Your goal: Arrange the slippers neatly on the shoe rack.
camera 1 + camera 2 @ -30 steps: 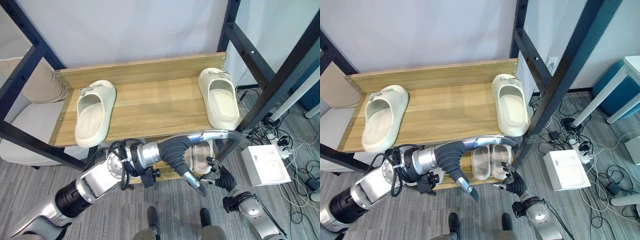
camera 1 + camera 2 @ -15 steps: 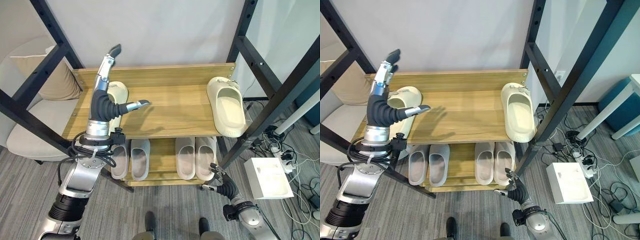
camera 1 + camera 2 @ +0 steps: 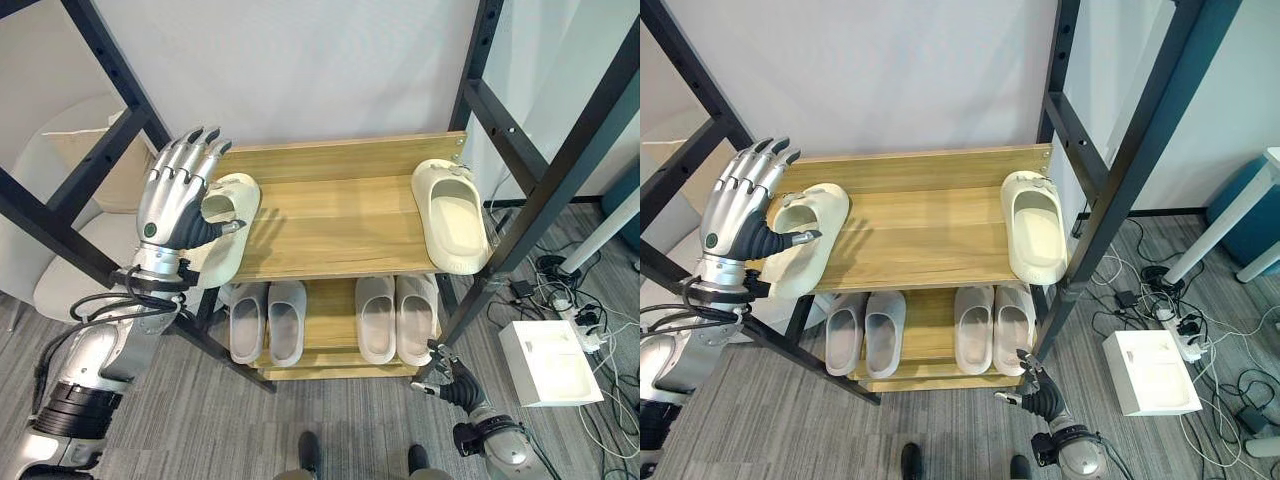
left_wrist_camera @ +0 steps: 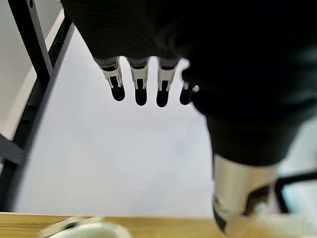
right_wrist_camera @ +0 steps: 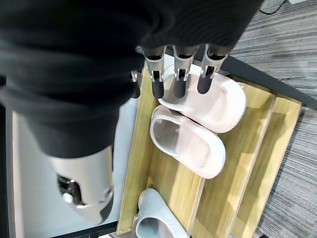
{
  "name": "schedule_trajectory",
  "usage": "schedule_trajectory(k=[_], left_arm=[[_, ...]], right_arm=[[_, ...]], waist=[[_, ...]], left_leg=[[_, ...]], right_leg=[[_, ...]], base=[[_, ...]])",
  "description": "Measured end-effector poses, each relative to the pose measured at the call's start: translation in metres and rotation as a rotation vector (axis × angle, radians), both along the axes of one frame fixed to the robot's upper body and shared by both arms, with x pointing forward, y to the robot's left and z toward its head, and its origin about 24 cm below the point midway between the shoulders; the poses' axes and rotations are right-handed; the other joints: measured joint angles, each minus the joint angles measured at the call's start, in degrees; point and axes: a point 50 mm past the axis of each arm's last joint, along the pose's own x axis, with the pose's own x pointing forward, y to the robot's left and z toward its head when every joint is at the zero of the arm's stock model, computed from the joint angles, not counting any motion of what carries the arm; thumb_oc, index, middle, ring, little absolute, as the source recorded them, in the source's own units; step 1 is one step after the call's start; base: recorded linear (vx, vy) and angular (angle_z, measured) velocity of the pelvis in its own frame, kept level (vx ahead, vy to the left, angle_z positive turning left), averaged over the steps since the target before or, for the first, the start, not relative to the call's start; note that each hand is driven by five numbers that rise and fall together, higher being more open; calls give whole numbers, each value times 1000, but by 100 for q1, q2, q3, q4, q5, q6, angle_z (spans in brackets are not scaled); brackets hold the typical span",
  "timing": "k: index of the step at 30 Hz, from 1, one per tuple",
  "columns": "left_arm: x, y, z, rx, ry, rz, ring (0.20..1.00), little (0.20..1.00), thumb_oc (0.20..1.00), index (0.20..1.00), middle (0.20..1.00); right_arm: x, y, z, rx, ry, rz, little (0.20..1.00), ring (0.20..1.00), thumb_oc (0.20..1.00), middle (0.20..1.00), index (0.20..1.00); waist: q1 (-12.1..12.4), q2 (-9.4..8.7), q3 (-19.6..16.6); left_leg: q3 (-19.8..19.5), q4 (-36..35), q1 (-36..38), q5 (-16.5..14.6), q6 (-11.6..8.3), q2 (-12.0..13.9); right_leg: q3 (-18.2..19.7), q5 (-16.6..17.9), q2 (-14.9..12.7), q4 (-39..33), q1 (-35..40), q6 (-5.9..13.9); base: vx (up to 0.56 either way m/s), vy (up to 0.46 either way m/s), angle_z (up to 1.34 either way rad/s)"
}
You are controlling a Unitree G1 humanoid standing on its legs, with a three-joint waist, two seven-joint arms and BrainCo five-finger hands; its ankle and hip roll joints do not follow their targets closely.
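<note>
From the head views, the left hand (image 3: 178,192) has pulled back to the shoe rack's (image 3: 340,240) left end, fingers spread above the left cream slipper (image 3: 222,225), its mate (image 3: 452,213) sits at the right end, while the right wrist view shows the right hand (image 5: 178,74) relaxed by the lower-shelf slippers (image 5: 190,141), so gathering the pair remains.

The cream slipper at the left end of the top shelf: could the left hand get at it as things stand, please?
Probably yes. The left hand is raised with straight fingers right beside the cream slipper, which lies uncovered at the top shelf's left end with nothing between them.
</note>
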Motion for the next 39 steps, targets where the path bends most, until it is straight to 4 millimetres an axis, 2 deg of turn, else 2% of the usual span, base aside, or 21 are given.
schedule_trajectory(k=[5, 9, 12, 17, 18, 19, 30, 33, 37, 38, 39], left_arm=[[6, 14, -7, 27, 33, 105, 1000, 1000, 1000, 1000, 1000], [10, 17, -12, 21, 42, 149, 1000, 1000, 1000, 1000, 1000], [15, 27, -19, 1, 73, 218, 1000, 1000, 1000, 1000, 1000], [33, 32, -5, -10, 50, 284, 1000, 1000, 1000, 1000, 1000], [38, 28, -4, 0, 59, 276, 551, 551, 551, 551, 551], [40, 26, -3, 7, 64, 272, 200, 200, 200, 200, 200], [40, 16, 8, 29, 49, 218, 200, 200, 200, 200, 200], [38, 5, 13, 25, 20, 157, 200, 200, 200, 200, 200], [37, -22, 14, 3, 0, 42, 200, 200, 200, 200, 200], [41, -36, 13, 11, 3, -6, 200, 200, 200, 200, 200], [42, -41, 14, 12, 1, -26, 200, 200, 200, 200, 200]], right_arm=[[-4, -1, -2, -1, 13, 0, 1000, 1000, 1000, 1000, 1000], [-10, -2, -5, 0, 34, -5, 1000, 1000, 1000, 1000, 1000], [-11, -3, -5, 0, 37, -5, 1000, 1000, 1000, 1000, 1000], [-11, -10, -4, -2, 34, -37, 1000, 1000, 1000, 1000, 1000], [-11, -10, -5, -1, 36, -38, 1000, 1000, 1000, 1000, 1000], [-12, -10, -5, 0, 40, -38, 1000, 1000, 1000, 1000, 1000], [-9, -8, -4, 23, 35, -38, 1000, 1000, 1000, 1000, 1000], [-8, -7, -4, 28, 32, -39, 1000, 1000, 1000, 1000, 1000], [-9, -7, -4, 30, 33, -41, 1000, 1000, 1000, 1000, 1000], [-9, -7, -4, 36, 35, -44, 1000, 1000, 1000, 1000, 1000], [-9, -7, -4, 38, 34, -46, 1000, 1000, 1000, 1000, 1000]], waist=[[-10, -43, -26], [-56, -96, -51], [-151, -121, -43], [-197, -174, -8], [-202, -193, 4], [-210, -205, 12], [-216, -268, 133], [-215, -289, 169], [-254, -281, 196], [-262, -279, 197], [-293, -277, 198]], left_leg=[[81, 0, -4, -4, 8, 13], [120, 1, -10, 16, -2, 10], [139, 0, -29, 13, -7, 11], [267, 1, -146, 23, -14, 14], [267, 1, -156, 22, -14, 17], [272, 2, -178, 23, -14, 18], [285, 1, -176, 9, -20, 18], [285, 3, -105, 9, -20, 16], [291, 17, -89, 5, -19, 19], [295, 35, -90, 6, -18, 17], [299, 36, -89, 6, -18, 17]], right_leg=[[27, 24, 0, 0, -50, -31], [52, 21, 2, 0, -84, -29], [69, 18, 2, 0, -122, -28], [203, 40, -1, 0, -293, -16], [202, 38, -1, 0, -318, -16], [206, 39, 0, 0, -322, -16], [210, 36, -1, -2, -314, -11], [207, 34, -1, -2, -275, -10], [215, 29, 0, -2, -272, -11], [220, 31, 0, -1, -276, -11], [224, 31, -1, -1, -277, -11]], base=[[23, -1, -8], [12, 4, -4], [-4, 7, -4], [6, 7, -11], [32, 4, -6], [0, 0, 0], [13, 0, 0], [0, 0, 0], [-8, -7, 0], [0, 0, 0], [0, 0, 0]])
